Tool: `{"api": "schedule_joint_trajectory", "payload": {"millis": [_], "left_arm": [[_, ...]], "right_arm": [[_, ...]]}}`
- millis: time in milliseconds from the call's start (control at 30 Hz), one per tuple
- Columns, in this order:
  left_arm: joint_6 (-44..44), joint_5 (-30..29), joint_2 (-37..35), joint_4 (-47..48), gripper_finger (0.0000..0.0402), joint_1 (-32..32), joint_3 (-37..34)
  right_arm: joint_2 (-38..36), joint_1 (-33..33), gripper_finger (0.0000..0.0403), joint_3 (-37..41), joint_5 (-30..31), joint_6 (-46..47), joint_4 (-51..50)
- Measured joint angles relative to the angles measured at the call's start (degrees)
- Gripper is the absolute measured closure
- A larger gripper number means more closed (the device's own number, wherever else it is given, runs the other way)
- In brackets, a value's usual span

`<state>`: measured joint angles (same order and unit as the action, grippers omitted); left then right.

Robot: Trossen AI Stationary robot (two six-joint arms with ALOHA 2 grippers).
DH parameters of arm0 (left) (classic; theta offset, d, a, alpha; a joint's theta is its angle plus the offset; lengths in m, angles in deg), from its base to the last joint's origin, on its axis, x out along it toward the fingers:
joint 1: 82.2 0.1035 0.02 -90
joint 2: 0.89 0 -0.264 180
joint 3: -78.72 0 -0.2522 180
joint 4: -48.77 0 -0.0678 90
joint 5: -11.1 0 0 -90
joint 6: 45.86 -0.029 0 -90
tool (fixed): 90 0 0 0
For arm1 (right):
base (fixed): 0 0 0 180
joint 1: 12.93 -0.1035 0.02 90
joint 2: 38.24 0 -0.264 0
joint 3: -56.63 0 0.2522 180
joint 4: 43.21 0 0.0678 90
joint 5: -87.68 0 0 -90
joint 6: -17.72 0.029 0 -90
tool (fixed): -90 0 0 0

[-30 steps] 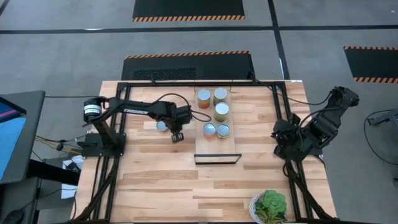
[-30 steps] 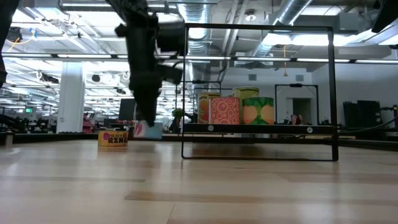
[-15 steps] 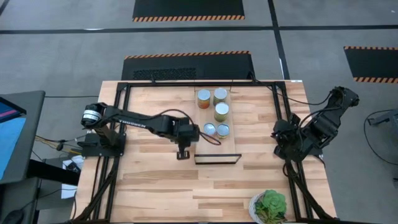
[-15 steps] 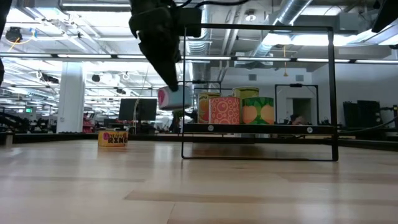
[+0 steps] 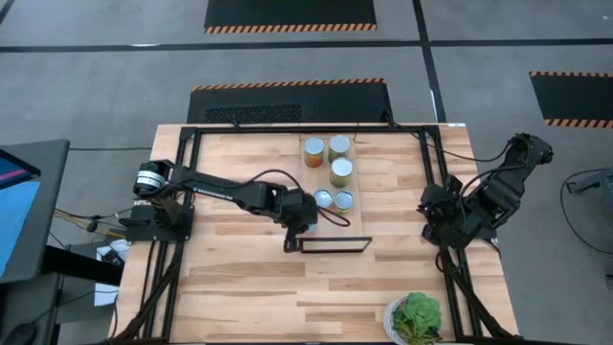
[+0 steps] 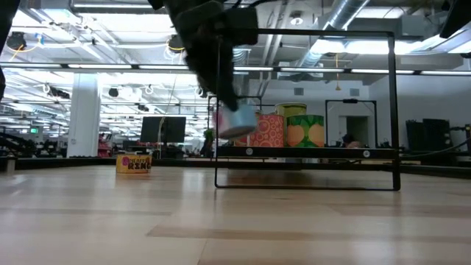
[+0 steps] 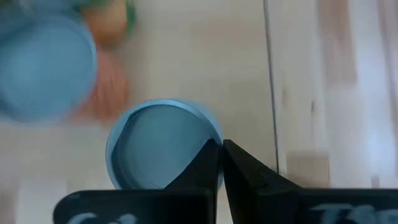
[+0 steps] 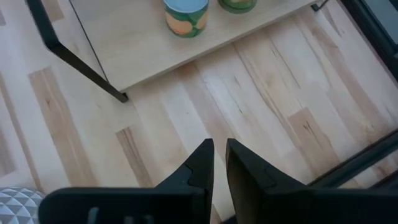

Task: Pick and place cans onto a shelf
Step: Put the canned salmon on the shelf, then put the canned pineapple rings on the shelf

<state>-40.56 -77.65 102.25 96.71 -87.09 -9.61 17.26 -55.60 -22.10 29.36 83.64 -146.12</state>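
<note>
The shelf point(image 5: 333, 226) is a pale board with a black bracket point(image 5: 335, 245) at its near end. Several cans stand on it: three at the far end point(image 5: 339, 148) and two in the middle point(image 5: 323, 199). They also show in the low view point(image 6: 305, 130). My left gripper point(image 5: 296, 228) is over the shelf's near left part, shut on a can with a pink and blue label point(image 6: 235, 122); the arm hides that can in the high view. My right gripper point(image 8: 219, 155) is slightly open and empty, parked at the table's right edge point(image 5: 442, 213). My left gripper holds the can by the rim of its top point(image 7: 208, 138), on one side; the fingers point(image 7: 239, 163) come from above and hide the exact place of contact. The can hangs tilted below the fingers point(image 6: 237, 124), clear of the table, at about the shelf's height.
A black frame point(image 5: 196, 182) runs around the tabletop. A leafy green plant point(image 5: 416, 318) stands at the near right. The shelf's near half point(image 5: 345, 226) is bare board. A second can's top point(image 7: 45, 68) shows close by in the left wrist view.
My left gripper has carried the can from the table left of the shelf toward the table's right and near edges. It lifted the can clear of the table and brought it to the shelf's near left part. The can now hangs more tilted.
</note>
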Motion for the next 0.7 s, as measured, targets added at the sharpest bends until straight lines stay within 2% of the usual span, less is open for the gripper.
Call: {"api": "schedule_joint_trajectory", "payload": {"millis": [367, 700], "left_arm": [[1.38, 3.94, 1.12, -3.88, 0.0387, -0.48, 0.57], [1.38, 4.46, 1.11, -5.22, 0.0368, -0.52, 0.72]], "right_arm": [[0.00, 0.00, 0.0337, -0.04, -0.13, -0.39, -0.44], [-0.02, 0.00, 0.0337, -0.04, -0.13, -0.45, -0.46]]}}
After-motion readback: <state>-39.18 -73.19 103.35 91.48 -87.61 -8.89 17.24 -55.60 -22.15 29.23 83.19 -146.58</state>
